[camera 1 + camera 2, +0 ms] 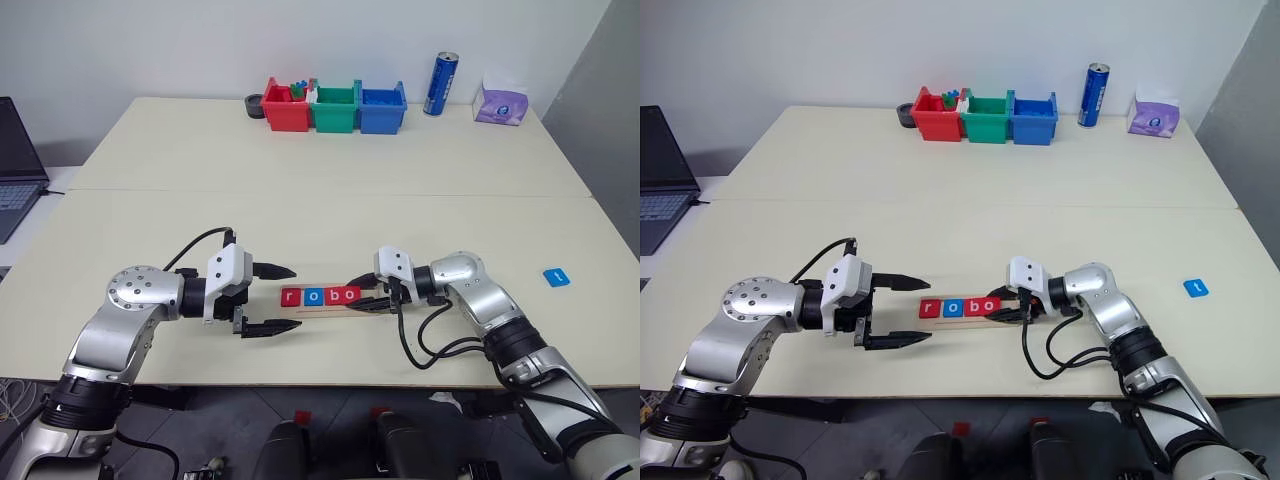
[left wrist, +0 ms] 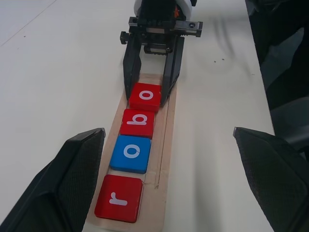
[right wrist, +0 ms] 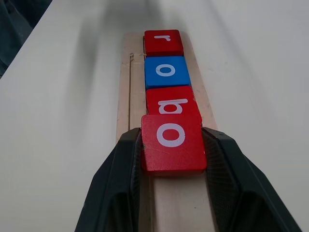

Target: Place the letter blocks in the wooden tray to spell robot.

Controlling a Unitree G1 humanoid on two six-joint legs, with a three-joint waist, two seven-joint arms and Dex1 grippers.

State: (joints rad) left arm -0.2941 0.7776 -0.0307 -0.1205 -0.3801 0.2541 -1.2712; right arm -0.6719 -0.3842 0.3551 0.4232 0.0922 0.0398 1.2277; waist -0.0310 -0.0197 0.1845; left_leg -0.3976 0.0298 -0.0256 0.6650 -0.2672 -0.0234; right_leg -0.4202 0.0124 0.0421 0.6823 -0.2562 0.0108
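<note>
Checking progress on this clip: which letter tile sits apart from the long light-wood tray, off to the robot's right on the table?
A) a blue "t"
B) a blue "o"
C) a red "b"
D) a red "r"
A: the small blue square tile lies alone on the table, while r, o, b, o sit along the wooden tray.

At the far edge of the counter (image 1: 300, 170) stand three bins in a row, red (image 1: 284, 107), green (image 1: 334, 109) and blue (image 1: 382, 109), with a dark round object (image 1: 254, 105) just beside the red one. Farther right stand a blue can (image 1: 440, 84) and a purple tissue pack (image 1: 501, 102). A laptop (image 1: 15, 165) sits off the left side.
</note>
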